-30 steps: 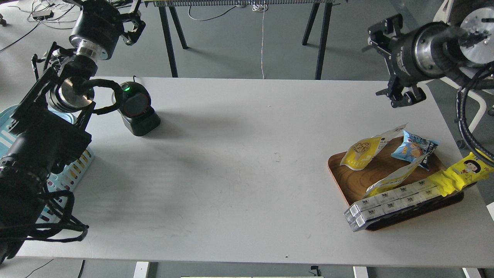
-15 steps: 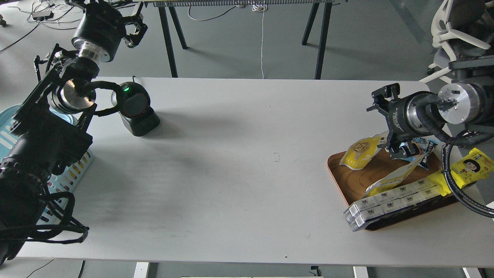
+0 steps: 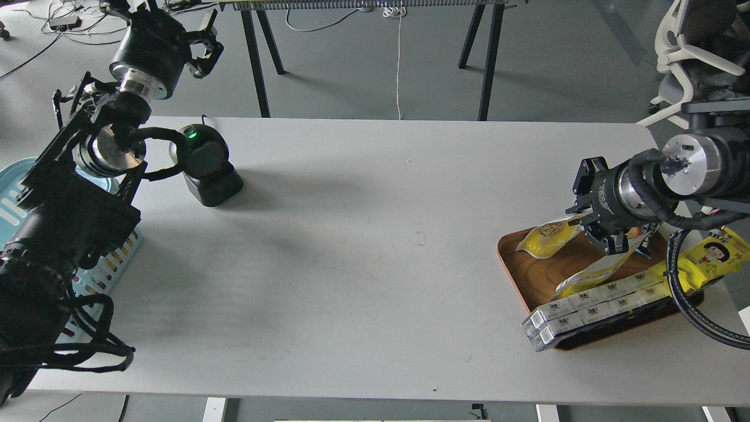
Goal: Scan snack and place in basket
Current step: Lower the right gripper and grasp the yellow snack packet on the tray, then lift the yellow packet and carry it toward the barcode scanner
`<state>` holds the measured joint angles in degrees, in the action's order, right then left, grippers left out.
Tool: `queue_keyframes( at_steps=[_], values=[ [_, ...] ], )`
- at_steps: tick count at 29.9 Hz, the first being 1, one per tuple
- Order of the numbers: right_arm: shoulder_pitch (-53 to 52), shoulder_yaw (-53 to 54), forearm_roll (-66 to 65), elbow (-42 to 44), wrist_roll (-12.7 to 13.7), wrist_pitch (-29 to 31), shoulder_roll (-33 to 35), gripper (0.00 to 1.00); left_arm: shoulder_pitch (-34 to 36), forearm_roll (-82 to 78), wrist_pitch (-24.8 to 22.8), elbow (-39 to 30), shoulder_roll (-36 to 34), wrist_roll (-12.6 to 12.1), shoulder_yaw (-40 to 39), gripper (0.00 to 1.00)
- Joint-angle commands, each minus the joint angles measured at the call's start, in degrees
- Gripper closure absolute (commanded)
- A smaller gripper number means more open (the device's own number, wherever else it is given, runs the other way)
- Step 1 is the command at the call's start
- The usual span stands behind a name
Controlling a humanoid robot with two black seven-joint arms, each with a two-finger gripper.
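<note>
The snack (image 3: 545, 235), a small yellow pouch with a round picture of nuts, lies on the left rear of the brown wooden tray (image 3: 536, 275) at the right. My right gripper (image 3: 593, 218) is low over the tray, at the pouch's white top end, and its jaws are closing on it. The light blue basket (image 3: 10, 196) stands at the table's left edge, mostly hidden by my left arm. My left gripper (image 3: 167, 26) is open and empty, high up behind the table's far left corner.
A black scanner (image 3: 206, 166) with a green light stands at the far left of the table. The tray also holds a second yellow-white pouch (image 3: 593, 271), a row of white boxes (image 3: 592, 308), a long yellow cartoon-face pack (image 3: 712, 255) and a blue packet (image 3: 649, 233), mostly hidden.
My right gripper has come down from high over the table's far right corner to the tray, reaching the snack's top end. The left arm has barely moved.
</note>
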<state>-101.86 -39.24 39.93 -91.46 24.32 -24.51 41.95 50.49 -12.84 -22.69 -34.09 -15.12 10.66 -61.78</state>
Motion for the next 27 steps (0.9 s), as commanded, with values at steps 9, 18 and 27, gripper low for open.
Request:
queue_keyframes(
  at_steps=[9,18,27],
  values=[
    [1.1,1.4,-0.6,0.0,0.3,0.0,2.2,1.00,0.0,0.0,0.0,0.0,0.0,0.0,0.0,0.00],
    [-6.8,8.4,-0.1,-3.1,0.9,-2.1,9.2,1.00,-0.1,0.0,0.0,0.0,-0.1,0.0,0.0,0.00],
    [-13.0,10.9,2.4,-2.1,0.9,-2.2,-0.6,1.00,-0.1,0.0,0.1,0.0,0.4,0.1,0.0,0.00]
  ],
)
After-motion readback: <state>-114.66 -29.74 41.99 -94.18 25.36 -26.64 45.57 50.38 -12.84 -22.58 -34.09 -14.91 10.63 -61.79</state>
